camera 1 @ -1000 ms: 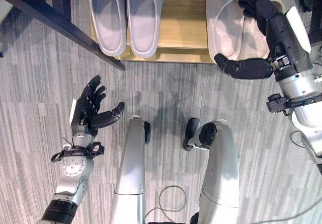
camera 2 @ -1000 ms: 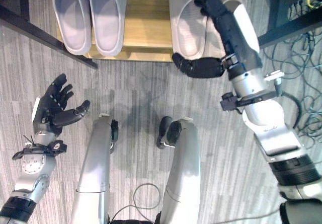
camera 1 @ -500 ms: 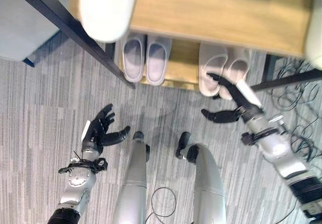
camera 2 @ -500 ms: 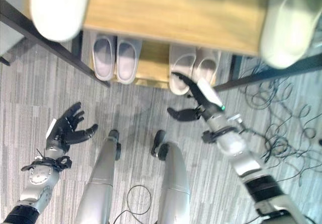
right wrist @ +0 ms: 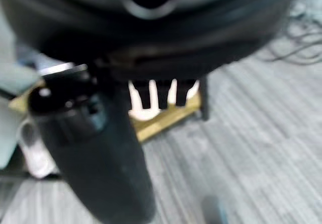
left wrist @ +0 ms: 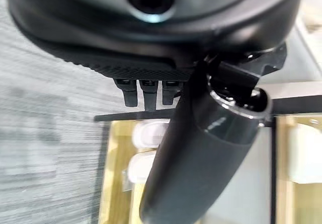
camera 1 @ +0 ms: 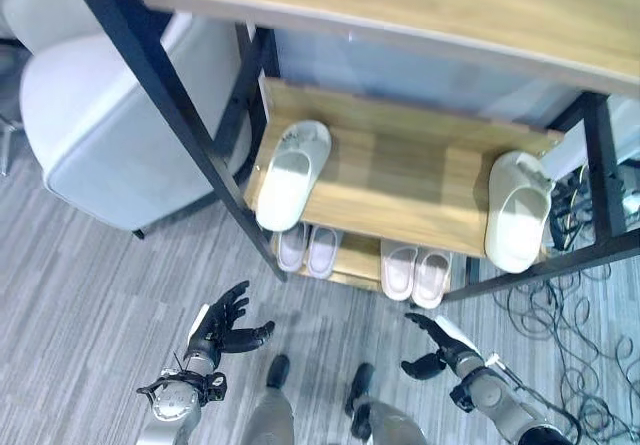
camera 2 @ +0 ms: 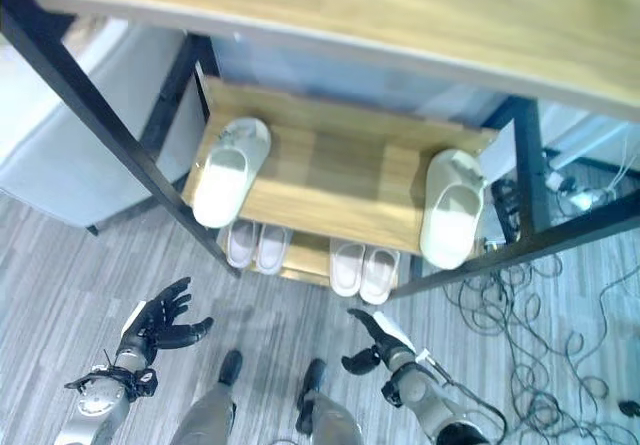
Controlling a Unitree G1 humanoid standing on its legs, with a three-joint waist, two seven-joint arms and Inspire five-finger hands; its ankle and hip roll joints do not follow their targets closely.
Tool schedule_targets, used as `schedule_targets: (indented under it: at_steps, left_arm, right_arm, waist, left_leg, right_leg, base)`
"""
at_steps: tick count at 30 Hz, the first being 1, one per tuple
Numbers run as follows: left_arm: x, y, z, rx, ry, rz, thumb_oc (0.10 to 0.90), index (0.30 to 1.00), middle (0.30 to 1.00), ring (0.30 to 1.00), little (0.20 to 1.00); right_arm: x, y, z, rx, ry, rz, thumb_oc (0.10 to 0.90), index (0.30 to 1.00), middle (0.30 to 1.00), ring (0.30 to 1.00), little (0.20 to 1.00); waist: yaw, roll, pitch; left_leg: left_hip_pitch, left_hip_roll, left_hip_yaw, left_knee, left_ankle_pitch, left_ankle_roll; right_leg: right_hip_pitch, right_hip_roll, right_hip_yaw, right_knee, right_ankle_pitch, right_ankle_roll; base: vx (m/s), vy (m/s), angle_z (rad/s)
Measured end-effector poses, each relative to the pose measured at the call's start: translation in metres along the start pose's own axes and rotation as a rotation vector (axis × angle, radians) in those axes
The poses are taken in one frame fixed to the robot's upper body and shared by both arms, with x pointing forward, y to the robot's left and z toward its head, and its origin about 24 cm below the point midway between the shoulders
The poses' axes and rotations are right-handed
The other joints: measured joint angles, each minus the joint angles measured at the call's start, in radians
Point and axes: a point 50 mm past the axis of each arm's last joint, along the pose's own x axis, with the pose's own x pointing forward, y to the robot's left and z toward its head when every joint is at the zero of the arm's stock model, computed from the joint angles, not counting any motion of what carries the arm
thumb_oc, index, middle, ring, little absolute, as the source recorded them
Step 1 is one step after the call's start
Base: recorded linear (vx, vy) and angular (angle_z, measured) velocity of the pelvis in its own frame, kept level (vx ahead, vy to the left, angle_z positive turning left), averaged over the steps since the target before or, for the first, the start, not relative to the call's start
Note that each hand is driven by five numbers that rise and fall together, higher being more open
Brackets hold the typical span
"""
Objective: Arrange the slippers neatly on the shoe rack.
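Observation:
The shoe rack (camera 1: 400, 180) has wooden shelves in a black frame. On its bottom shelf a lilac pair of slippers (camera 1: 307, 248) stands at the left and a beige pair (camera 1: 416, 271) at the right. The middle shelf holds one pale slipper (camera 1: 290, 173) at its left end and another (camera 1: 517, 211) at its right end. My left hand (camera 1: 222, 324) hovers open over the carpet in front of the rack, holding nothing. My right hand (camera 1: 436, 346) is open too, low before the beige pair and apart from it.
A grey upholstered chair (camera 1: 100, 115) stands left of the rack. Loose cables (camera 1: 560, 295) lie on the carpet at the right. A black frame post (camera 1: 175, 115) runs diagonally beside the chair. Grey carpet (camera 1: 80, 315) spreads in front.
The camera has risen and pulled back, so the middle and top shelves now show. My right hand has drawn away from the beige pair. The left hand stays open.

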Motion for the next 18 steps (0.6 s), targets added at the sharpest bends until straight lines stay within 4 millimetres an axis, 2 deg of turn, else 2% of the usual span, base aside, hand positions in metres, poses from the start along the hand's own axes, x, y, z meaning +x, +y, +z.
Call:
schedule_targets:
  at_steps: [2,4,10,18]
  left_arm:
    - [-0.002,-0.002,-0.003,0.014,0.012,-0.008,0.8,0.9,0.9,0.9,0.9]
    - [-0.002,-0.005,-0.004,0.015,0.019,-0.012,0.8,0.9,0.9,0.9,0.9]
    - [-0.008,-0.012,-0.002,0.038,0.003,-0.062,0.8,0.9,0.9,0.9,0.9]
    - [-0.015,-0.023,0.006,0.014,-0.032,-0.143,0.8,0.9,0.9,0.9,0.9]
  right_arm:
    - [-0.004,0.009,-0.012,0.017,0.047,0.016,0.8,0.9,0.9,0.9,0.9]
    - [-0.006,0.016,-0.019,0.027,0.094,0.027,0.8,0.9,0.9,0.9,0.9]
    - [-0.017,0.031,-0.046,0.043,0.24,0.054,0.8,0.9,0.9,0.9,0.9]
    - [-0.036,0.05,-0.071,0.076,0.353,0.089,0.8,0.9,0.9,0.9,0.9]
  waist:
    - [0.008,0.004,-0.035]
    - [0.01,0.009,-0.04]
    - [0.013,0.023,-0.07]
    - [0.012,0.043,-0.121]
  left_leg:
    - [0.023,-0.003,0.003,-0.018,0.003,0.002]
    - [0.054,-0.004,0.005,-0.032,0.006,-0.001]
    - [0.116,-0.001,0.004,-0.07,0.026,-0.018]
    - [0.144,0.0,0.005,-0.096,0.045,-0.017]
  right_leg:
    - [0.053,0.009,0.001,-0.088,0.046,0.006]
    - [0.095,0.012,0.001,-0.13,0.063,0.008]
    - [0.146,0.012,-0.003,-0.136,0.059,0.014]
    - [0.161,0.01,-0.002,-0.136,0.056,0.023]
  base:
    - [0.13,-0.028,-0.04]
    - [0.1,-0.018,-0.01]
    - [0.06,-0.002,0.04]
    - [0.04,0.002,0.0]
